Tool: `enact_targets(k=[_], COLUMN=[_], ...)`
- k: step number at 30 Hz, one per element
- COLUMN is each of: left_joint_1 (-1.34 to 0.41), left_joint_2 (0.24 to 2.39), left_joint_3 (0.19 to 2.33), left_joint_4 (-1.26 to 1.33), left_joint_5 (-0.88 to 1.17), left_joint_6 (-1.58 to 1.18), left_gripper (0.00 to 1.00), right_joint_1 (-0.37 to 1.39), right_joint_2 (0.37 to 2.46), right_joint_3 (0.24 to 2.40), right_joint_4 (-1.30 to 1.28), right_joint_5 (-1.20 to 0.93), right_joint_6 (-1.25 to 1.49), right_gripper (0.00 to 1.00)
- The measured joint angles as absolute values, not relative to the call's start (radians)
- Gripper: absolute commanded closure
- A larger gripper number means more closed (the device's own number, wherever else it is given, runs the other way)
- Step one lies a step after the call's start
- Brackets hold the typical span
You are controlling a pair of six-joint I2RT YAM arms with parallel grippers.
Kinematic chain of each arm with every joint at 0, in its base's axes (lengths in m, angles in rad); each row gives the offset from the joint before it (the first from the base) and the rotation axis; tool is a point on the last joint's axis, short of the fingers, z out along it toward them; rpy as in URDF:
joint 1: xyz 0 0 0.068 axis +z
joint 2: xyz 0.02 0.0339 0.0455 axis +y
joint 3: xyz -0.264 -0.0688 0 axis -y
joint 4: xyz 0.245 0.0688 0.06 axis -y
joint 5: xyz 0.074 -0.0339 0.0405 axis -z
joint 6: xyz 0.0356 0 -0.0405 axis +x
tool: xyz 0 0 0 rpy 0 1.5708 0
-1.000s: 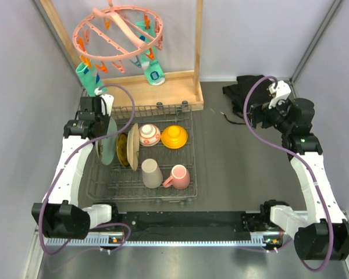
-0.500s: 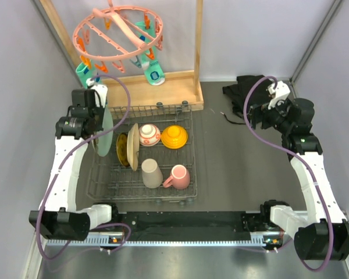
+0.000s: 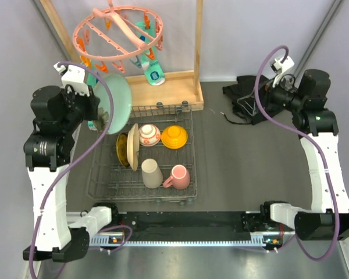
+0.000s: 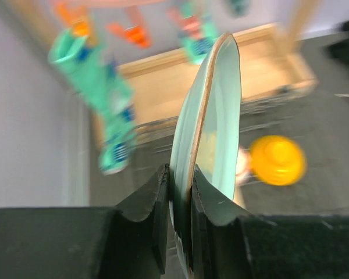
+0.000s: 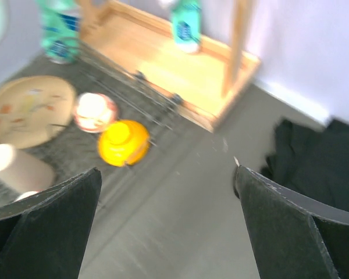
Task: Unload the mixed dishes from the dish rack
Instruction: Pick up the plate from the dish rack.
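Note:
My left gripper (image 3: 100, 108) is shut on the rim of the pale green plate (image 3: 117, 103) and holds it on edge, raised above the dish rack's (image 3: 113, 181) far left corner. In the left wrist view the plate (image 4: 214, 125) stands upright between my fingers (image 4: 157, 197). The rack holds a cream plate (image 3: 132, 146), a yellow patterned plate (image 3: 122, 149), a red-white bowl (image 3: 149, 135), an orange bowl (image 3: 174, 136), a beige cup (image 3: 151, 173) and a pink mug (image 3: 178, 176). My right gripper (image 5: 167, 171) is open and empty, high over the table right of the rack.
A wooden frame (image 3: 163, 84) with a pink peg hanger (image 3: 119, 35) and hanging teal socks (image 3: 153, 72) stands behind the rack, close to the lifted plate. A black cloth (image 3: 244, 96) lies at the back right, under my right gripper.
My left arm has lifted the pale green plate up out of the rack and swung it toward the back. My right arm has risen and drawn back.

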State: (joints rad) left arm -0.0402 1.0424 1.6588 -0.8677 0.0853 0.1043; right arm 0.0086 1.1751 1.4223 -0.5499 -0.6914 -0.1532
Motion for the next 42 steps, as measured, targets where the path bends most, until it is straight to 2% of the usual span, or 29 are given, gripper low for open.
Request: enact_targets(k=[3, 9, 14, 23, 36, 41, 42], left_joint_1=[-0.041, -0.044, -0.045, -0.045, -0.053, -0.055, -0.056], left_joint_2=[1.044, 1.063, 1.118, 1.121, 1.108, 1.108, 1.108], left_joint_3=[1.666, 1.528, 1.472, 1.443, 1.366, 1.348, 1.345], left_joint_4=[-0.850, -0.624, -0.474, -0.249, -0.164, -0.119, -0.104], left_joint_5=[0.276, 0.645, 0.831, 0.956, 0.998, 1.002, 1.002], left_joint_6=[0.036, -0.184, -0.318, -0.422, -0.464, -0.493, -0.504], left_gripper=[1.00, 1.00, 1.00, 1.00, 1.00, 1.00, 1.00], right_joint_1=[0.011, 0.051, 0.138, 0.300, 0.447, 0.485, 0.495], right_joint_2=[1.175, 1.210, 1.290, 1.394, 1.501, 1.534, 1.542], right_joint_3=[1.475, 1.524, 1.607, 1.672, 1.752, 1.776, 1.783], right_joint_4=[-0.544, -0.398, -0.378, -0.386, -0.420, -0.427, -0.430], right_joint_5=[-0.797, -0.969, -1.024, -1.043, -0.995, -0.982, -0.977], right_joint_6=[-0.110, 0.095, 0.155, 0.181, 0.157, 0.148, 0.145], right_gripper=[0.06, 0.06, 0.06, 0.08, 0.10, 0.15, 0.20])
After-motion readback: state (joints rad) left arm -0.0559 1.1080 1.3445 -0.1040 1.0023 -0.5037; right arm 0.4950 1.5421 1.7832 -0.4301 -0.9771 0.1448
